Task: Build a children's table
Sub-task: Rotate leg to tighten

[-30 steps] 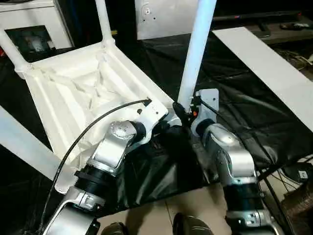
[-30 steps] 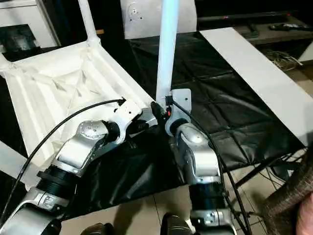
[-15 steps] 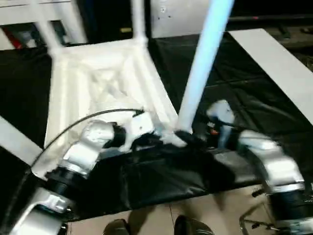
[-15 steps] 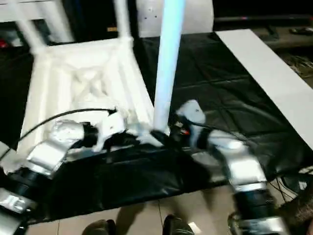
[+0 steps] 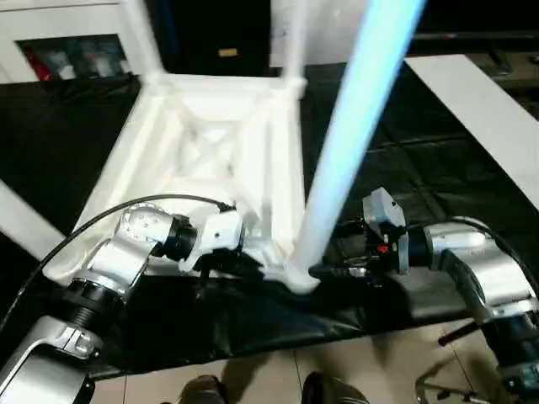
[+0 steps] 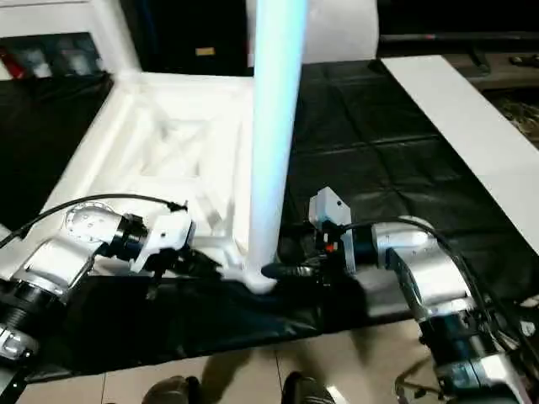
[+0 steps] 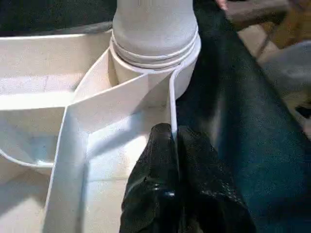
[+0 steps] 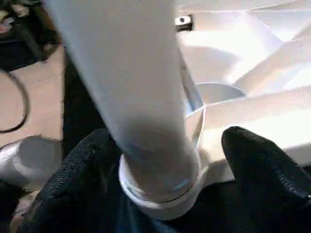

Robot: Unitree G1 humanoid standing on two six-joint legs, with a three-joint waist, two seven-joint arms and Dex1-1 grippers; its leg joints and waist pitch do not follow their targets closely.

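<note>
- Two grippers now flank the near corner socket [image 5: 296,278]: your right gripper [image 8: 160,170], swung to three o'clock, straddles the leg [image 5: 354,135], fingers apart.
- Your left gripper [image 7: 177,145] pinches the tabletop [image 5: 210,143] rim; the leg looks seated.

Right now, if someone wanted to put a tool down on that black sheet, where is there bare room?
The black sheet lies bare between the upturned tabletop and the flat white board. It is crowded at the tabletop's near corner, where the leg stands in its socket with the left gripper shut on the rim and the right gripper open around the leg's base.
</note>
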